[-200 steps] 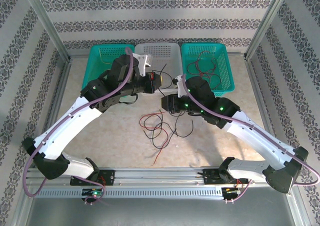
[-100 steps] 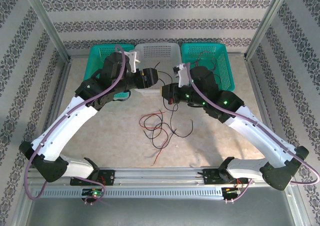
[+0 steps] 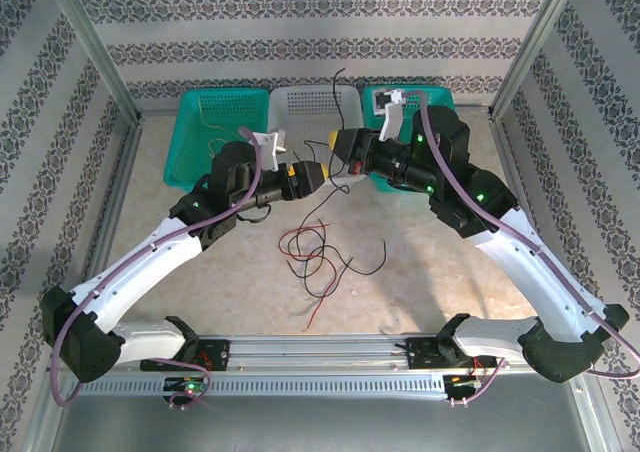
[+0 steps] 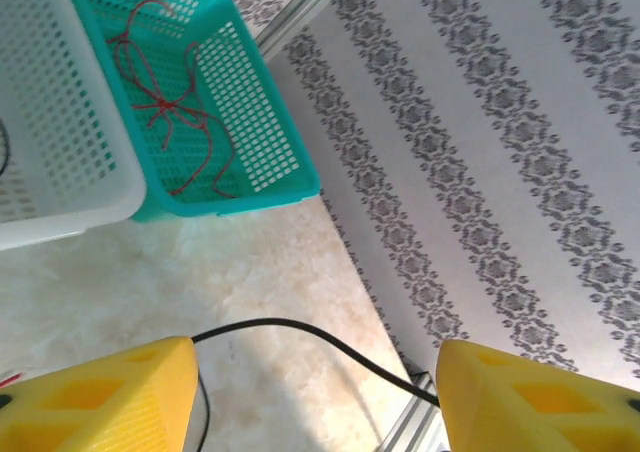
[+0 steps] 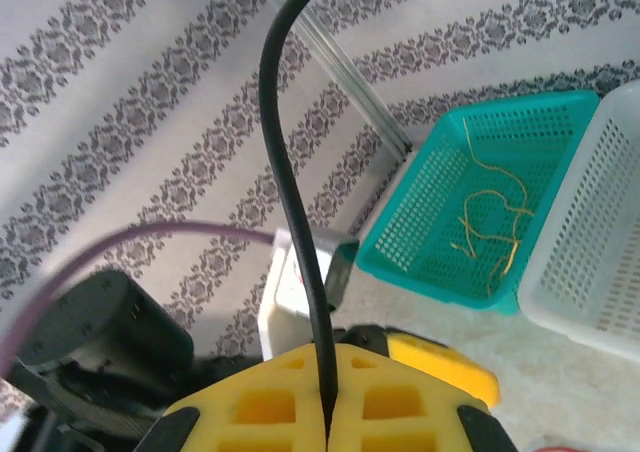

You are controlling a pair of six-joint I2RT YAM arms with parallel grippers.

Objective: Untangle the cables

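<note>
A tangle of thin red and black cables [image 3: 318,255] lies on the table between the arms. My right gripper [image 3: 337,152] [image 5: 327,372] is raised above the table and shut on one black cable [image 3: 341,92] [image 5: 290,172]. That cable's free end sticks up past the fingers, and the rest hangs down toward the tangle. My left gripper [image 3: 311,175] [image 4: 315,372] sits just left of the right one and is open. A black cable [image 4: 300,328] runs loosely across the gap between its yellow fingers [image 4: 110,397].
Three baskets stand along the back. The left teal basket [image 3: 200,122] [image 5: 440,262] holds yellow cables [image 5: 490,217]. A white basket [image 3: 315,104] [image 4: 60,207] stands in the middle. The right teal basket [image 3: 440,97] [image 4: 285,162], holding red cables [image 4: 170,112], is partly behind my right arm.
My left gripper has opened and let go of the cable. My right gripper has shut fully on the black cable and lifted it up and toward the back.
</note>
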